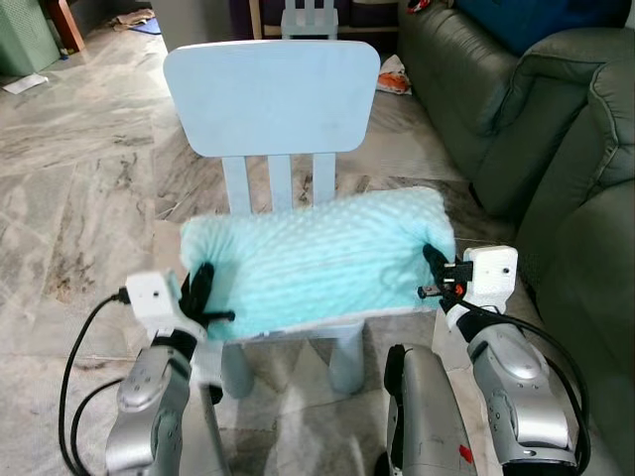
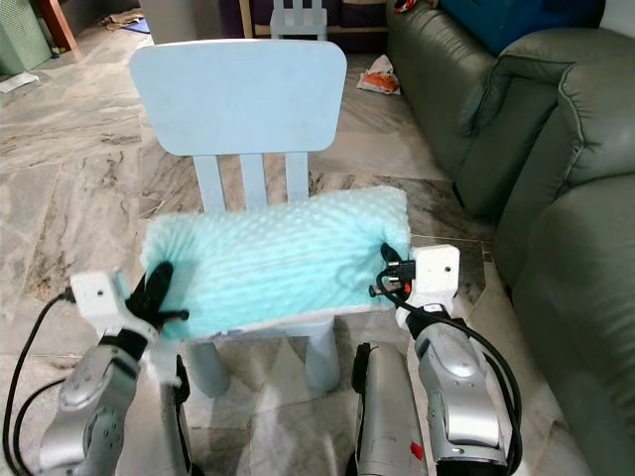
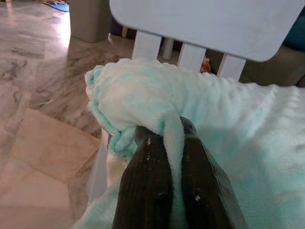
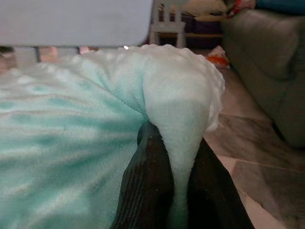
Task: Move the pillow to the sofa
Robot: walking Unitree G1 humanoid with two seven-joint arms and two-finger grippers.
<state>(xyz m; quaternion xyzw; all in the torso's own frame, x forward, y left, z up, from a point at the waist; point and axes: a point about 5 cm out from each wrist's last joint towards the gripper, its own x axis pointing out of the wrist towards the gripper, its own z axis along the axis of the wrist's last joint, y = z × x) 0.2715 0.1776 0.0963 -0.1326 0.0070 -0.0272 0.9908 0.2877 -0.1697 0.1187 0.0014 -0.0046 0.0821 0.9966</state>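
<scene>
A fluffy mint-green pillow lies across the seat of a small pale-blue chair straight ahead of me. My left gripper is shut on the pillow's left end; in the left wrist view its black fingers pinch a fold of the pillow. At the pillow's right end my right gripper is shut on it, and its fingers squeeze a ridge of the plush in the right wrist view. The dark green sofa stands to my right.
The chair's tall backrest rises just behind the pillow. Marble floor spreads to the left and behind. An orange-and-white wrapper lies on the floor by the sofa. A wooden shelf stands at the back.
</scene>
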